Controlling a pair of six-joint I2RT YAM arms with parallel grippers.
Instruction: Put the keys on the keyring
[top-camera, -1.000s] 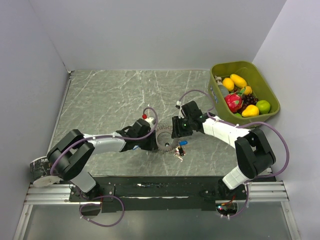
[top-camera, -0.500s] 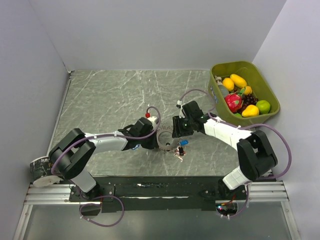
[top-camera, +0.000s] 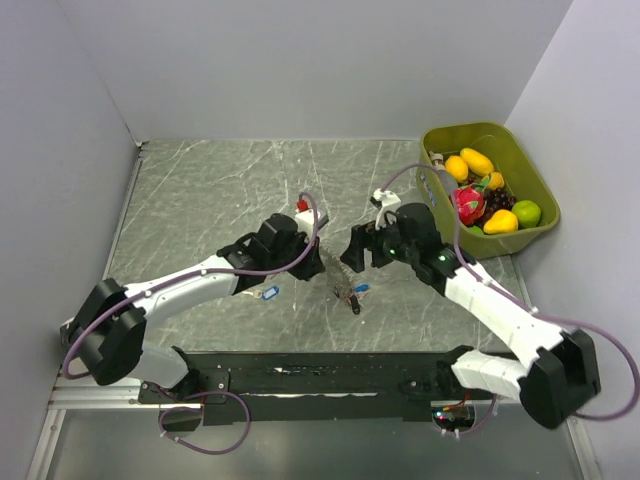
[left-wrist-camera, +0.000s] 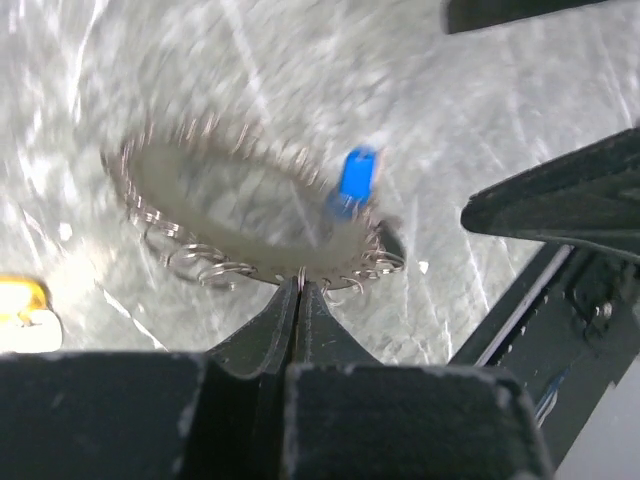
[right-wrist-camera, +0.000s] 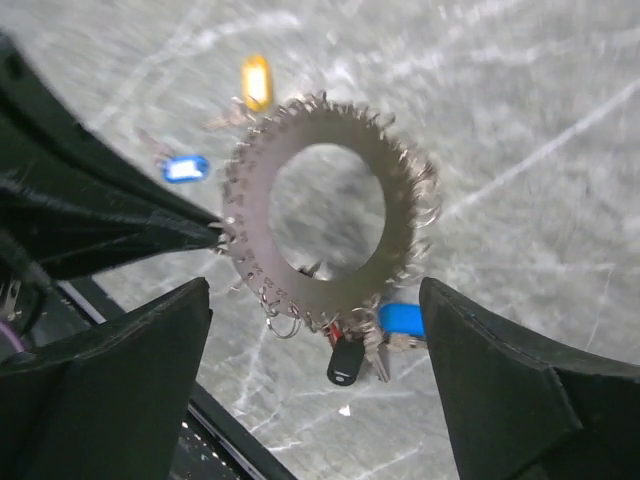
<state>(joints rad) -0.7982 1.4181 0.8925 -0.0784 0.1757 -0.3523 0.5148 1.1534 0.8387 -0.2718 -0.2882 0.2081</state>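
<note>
**A:** What takes up most of the view from above?

**B:** A grey marbled desk (top-camera: 200, 190). In the upper right corner sits a green bin (top-camera: 530, 232) of fruit (top-camera: 468, 203).

**A:** And the arms?

**B:** Both reach in to the middle of the frame and meet almost tip to tip. The left pincer (left-wrist-camera: 300, 290) is clamped on the rim of the keyring (right-wrist-camera: 405, 210). In its own wrist view the two dark fingers (left-wrist-camera: 265, 325) come together right on the rim, with wire loops to either side.

**A:** The right one?

**B:** The right pincer (top-camera: 352, 255) stands wide apart and holds nothing. In its wrist view the fingers (right-wrist-camera: 110, 350) fill the lower left and lower right corners. The keyring shows between them and touches neither.

**A:** So where is the keyring overall?

**B:** At the centre of the top view, between the two pincers, tilted so it looks narrow. Close up it is a flat grey disc with a round hole and small wire loops all round its edge.

**A:** And the keys?

**B:** A small bunch of keys (right-wrist-camera: 365, 340) dangles at the lower edge of the keyring, with a blue tag (right-wrist-camera: 400, 318), a black fob (right-wrist-camera: 345, 362) and a speck of red. Two more lie loose on the desk. The yellow key (right-wrist-camera: 257, 82) is at the upper centre of the right wrist view, and the blue key (right-wrist-camera: 187, 168) is at the left, just beside the ring.
</note>
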